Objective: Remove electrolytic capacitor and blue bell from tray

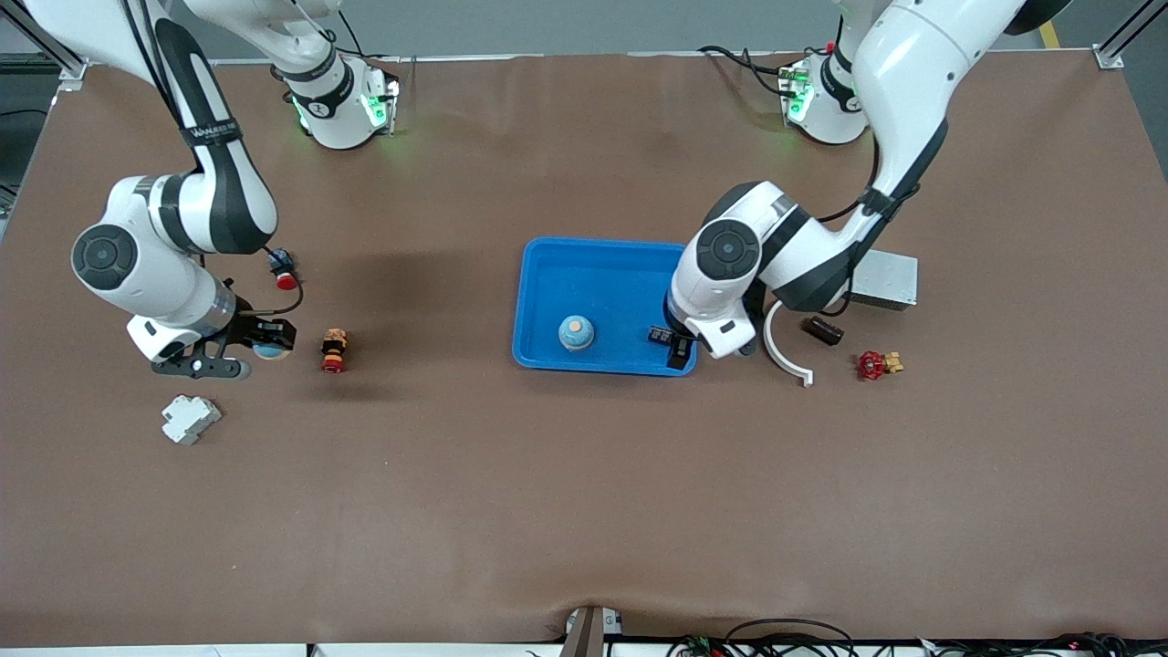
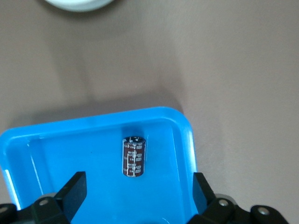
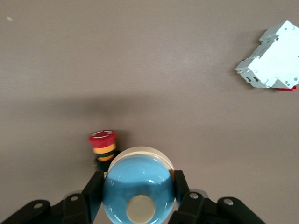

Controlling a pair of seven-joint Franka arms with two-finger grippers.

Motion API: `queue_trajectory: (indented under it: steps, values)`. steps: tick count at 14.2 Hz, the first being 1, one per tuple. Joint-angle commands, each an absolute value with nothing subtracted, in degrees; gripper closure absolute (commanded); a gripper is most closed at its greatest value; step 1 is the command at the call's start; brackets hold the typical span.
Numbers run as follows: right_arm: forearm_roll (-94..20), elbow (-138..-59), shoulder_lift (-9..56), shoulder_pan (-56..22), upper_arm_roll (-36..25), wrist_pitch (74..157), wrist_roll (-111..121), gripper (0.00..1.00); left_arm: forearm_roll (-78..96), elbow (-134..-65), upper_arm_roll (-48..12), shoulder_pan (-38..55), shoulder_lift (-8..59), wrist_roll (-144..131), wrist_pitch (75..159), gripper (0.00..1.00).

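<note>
Nearest the front camera lies a white breaker block (image 1: 190, 419), on the brown mat (image 1: 584, 511) that covers the whole table; grey floor and aluminium frame posts show at the table's edges. Taking the blue tray (image 1: 546, 274) at mid-table as the landmark: one bell (image 1: 576, 332), blue-domed with a tan button, already sits inside the tray near its edge closest to the camera. A dark capacitor (image 2: 134, 157) lies on its side on the tray floor in the corner toward the left arm's end; it is seen best from the left wrist. The left gripper (image 1: 674, 348) hangs over that same corner with its fingers spread wide apart, holding nothing.

Well away from the tray, toward the right arm's end, the right gripper (image 3: 135, 196) is clamped on a second blue bell (image 3: 138, 186) well above the mat. Between it and the tray stands a red-capped push button (image 1: 334, 351), with another red button (image 1: 285, 270) farther from the camera.

Past the tray toward the left arm's end lie a white curved strip (image 1: 785, 351), a dark cylinder (image 1: 821, 329), a red valve (image 1: 876, 365) and a grey metal box (image 1: 883, 278).
</note>
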State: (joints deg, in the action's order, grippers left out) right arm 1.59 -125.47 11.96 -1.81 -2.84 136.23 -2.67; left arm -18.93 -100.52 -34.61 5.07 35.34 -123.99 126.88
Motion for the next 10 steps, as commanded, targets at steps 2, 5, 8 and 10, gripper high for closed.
queue_trajectory:
  steps: [2,5,8,10]
  values:
    - [4.6,-129.0,11.9,0.7,-1.8,141.7,-1.0,1.00,-25.4,-99.1,-34.3,6.4,39.7,-131.1,128.4,0.00]
    - [6.8,-129.1,13.7,1.9,-1.8,143.9,-1.0,1.00,-25.9,-99.2,-34.3,7.3,41.2,-132.7,129.1,0.02]
    - [8.2,-129.6,16.9,3.8,-1.8,148.4,-1.0,1.00,-27.3,-99.4,-33.6,9.1,42.1,-135.3,131.0,0.12]
    - [8.3,-130.1,19.1,4.9,-1.8,151.5,-1.0,1.00,-27.8,-100.0,-33.5,9.2,42.1,-136.3,131.0,0.15]
